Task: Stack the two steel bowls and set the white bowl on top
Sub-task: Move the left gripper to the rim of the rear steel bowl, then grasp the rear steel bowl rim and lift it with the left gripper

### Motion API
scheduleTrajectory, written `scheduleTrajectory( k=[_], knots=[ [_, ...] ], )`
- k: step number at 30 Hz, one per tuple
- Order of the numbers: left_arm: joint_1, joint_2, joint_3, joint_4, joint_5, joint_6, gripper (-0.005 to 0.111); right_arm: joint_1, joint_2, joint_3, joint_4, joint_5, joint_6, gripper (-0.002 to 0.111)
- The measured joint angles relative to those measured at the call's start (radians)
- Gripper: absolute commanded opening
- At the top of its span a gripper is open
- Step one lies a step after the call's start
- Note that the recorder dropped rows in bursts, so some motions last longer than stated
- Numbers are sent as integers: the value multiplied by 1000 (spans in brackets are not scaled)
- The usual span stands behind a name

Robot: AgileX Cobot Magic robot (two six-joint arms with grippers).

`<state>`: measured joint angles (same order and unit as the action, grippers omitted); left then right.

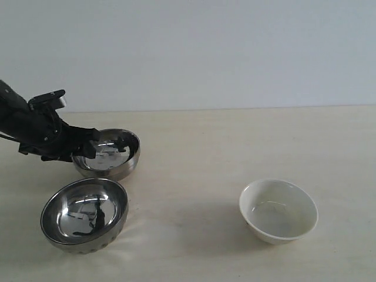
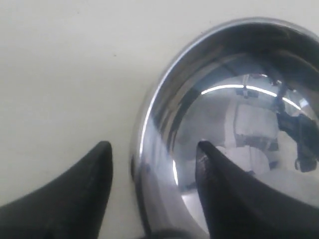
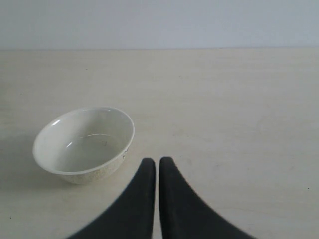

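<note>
Two steel bowls stand at the left of the table: the far steel bowl [image 1: 108,154] and, apart from it, the near steel bowl [image 1: 84,214]. My left gripper [image 1: 89,143] is open astride the far bowl's left rim. In the left wrist view the gripper [image 2: 153,145] has one finger [image 2: 224,189] inside the steel bowl [image 2: 239,114] and the other [image 2: 79,189] outside, with a gap to the wall on each side. The white bowl [image 1: 278,210] sits alone at the right. My right gripper [image 3: 157,160] is shut and empty, raised well away from the white bowl [image 3: 84,144]; it is out of the exterior view.
The tabletop [image 1: 194,147] is pale beige, and a plain light wall [image 1: 205,53] rises behind its far edge. The left arm [image 1: 29,126] reaches in from the left edge.
</note>
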<state>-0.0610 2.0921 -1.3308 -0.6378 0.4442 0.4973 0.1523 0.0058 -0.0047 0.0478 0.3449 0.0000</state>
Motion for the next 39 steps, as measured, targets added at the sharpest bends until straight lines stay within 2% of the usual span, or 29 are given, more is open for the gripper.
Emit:
scheduleTrajectory(
  k=[3, 6, 13, 20, 25, 30, 33, 39],
  knots=[
    [0, 0, -1, 2, -9, 0, 17, 0, 0, 0, 0, 0, 0, 0],
    [0, 0, -1, 2, -16, 0, 4, 0, 0, 0, 0, 0, 0, 0],
    [0, -11, -23, 4, 13, 0, 4, 0, 0, 0, 0, 0, 0, 0],
    [-16, -124, -65, -35, 100, 0, 4, 0, 0, 0, 0, 0, 0, 0],
    [-98, -195, -69, -40, 120, 0, 4, 0, 0, 0, 0, 0, 0, 0],
    [-248, -207, -70, -14, 146, -36, 4, 0, 0, 0, 0, 0, 0, 0],
    [-314, -207, -70, 22, 157, -88, 4, 0, 0, 0, 0, 0, 0, 0],
    [-375, -207, -70, 68, 200, -172, 4, 0, 0, 0, 0, 0, 0, 0]
  ],
)
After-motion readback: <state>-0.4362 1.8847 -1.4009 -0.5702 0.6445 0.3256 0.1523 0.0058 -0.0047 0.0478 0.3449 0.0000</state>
